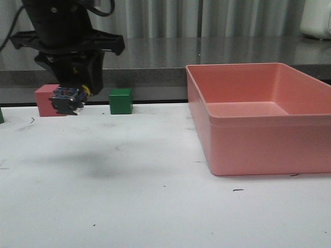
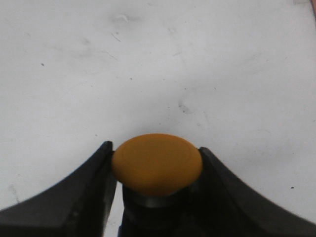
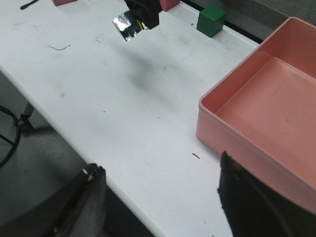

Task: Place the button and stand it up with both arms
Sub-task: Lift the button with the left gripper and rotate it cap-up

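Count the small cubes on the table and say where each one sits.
2 whole cubes: the red cube behind the left gripper, and the green cube to its right. A green sliver at the left edge may be another.

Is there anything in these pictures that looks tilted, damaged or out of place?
Nothing looks damaged or spilled. The button is not standing on the table: the left gripper holds it in the air, lying sideways. The pink bin holds nothing visible, and the green cube sits upright.

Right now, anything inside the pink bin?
The pink bin looks empty: bare floor visible in the front and right wrist views. Its near wall hides the front strip of floor, so that part is unconfirmed.
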Tool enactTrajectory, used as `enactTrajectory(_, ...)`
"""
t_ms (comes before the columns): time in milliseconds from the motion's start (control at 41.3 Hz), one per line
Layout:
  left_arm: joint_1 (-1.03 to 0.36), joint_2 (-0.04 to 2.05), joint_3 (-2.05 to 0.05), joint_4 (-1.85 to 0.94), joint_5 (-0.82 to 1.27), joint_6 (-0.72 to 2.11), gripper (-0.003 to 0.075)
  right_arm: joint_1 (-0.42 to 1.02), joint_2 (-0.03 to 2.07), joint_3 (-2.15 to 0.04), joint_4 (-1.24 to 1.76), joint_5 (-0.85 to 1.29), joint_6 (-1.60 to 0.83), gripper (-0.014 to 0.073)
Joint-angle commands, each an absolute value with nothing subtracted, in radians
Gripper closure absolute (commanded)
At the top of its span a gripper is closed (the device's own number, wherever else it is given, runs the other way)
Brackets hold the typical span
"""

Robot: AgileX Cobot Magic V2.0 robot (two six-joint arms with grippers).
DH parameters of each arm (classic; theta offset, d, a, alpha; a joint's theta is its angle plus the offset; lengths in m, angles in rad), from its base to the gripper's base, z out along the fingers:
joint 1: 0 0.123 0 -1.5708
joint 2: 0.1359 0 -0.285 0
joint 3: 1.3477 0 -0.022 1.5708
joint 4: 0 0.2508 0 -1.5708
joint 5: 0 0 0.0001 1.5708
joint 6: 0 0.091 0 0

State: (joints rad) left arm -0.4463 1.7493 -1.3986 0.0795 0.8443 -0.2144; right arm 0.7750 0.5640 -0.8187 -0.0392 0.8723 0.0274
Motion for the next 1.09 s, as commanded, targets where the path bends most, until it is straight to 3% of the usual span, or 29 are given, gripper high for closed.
enactTrajectory(0,-0.411,1.618,-1.343,0.059,0.726,-0.159,0.0544,0.77,0.565,-0.843,-0.041,0.812,0.022,0.0085)
enactTrajectory(290,-0.273,1.422,-1.047,-0.276,0.404,0.251,0.0544,0.77,0.565,-0.843,-0.041,0.812,0.022,0.0085)
enactTrajectory(750,-0.259,1.293,-0.554,-0.314,-0.352,0.253,0.0544,0.77,0.565,-0.843,-0.041,0.812,0.022,0.0085)
enactTrajectory(1065,-0.259,1.295,-0.455,-0.224,-0.653,0.151,0.0544,0.77,0.565,-0.843,-0.041,0.812,0.022,0.0085)
